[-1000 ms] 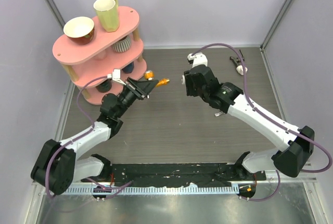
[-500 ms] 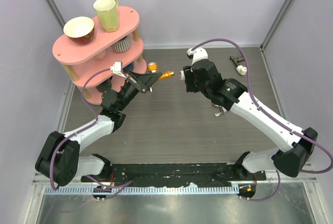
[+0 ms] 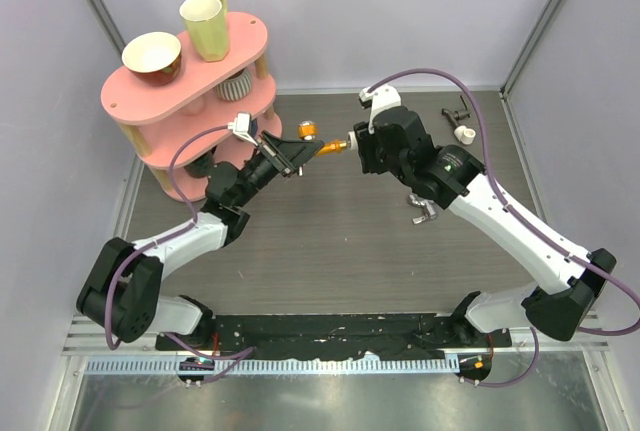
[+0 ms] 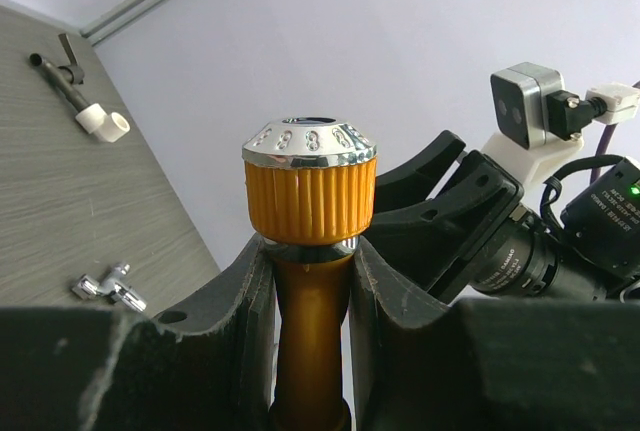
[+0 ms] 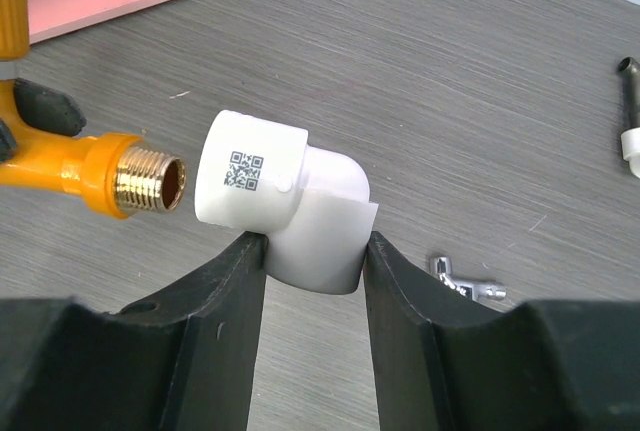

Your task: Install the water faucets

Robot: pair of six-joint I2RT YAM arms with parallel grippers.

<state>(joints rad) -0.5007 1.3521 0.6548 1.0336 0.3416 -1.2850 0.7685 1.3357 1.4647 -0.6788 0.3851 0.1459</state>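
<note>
Arms reach inward; left claw (image 3: 302,155) and right claw (image 3: 358,145) clamped, tips facing, near.

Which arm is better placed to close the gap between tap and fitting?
Probably right: the right end effector grips the white fitting, open end facing the tap's brass thread across a small gap. The left end effector just holds the tap.
</note>
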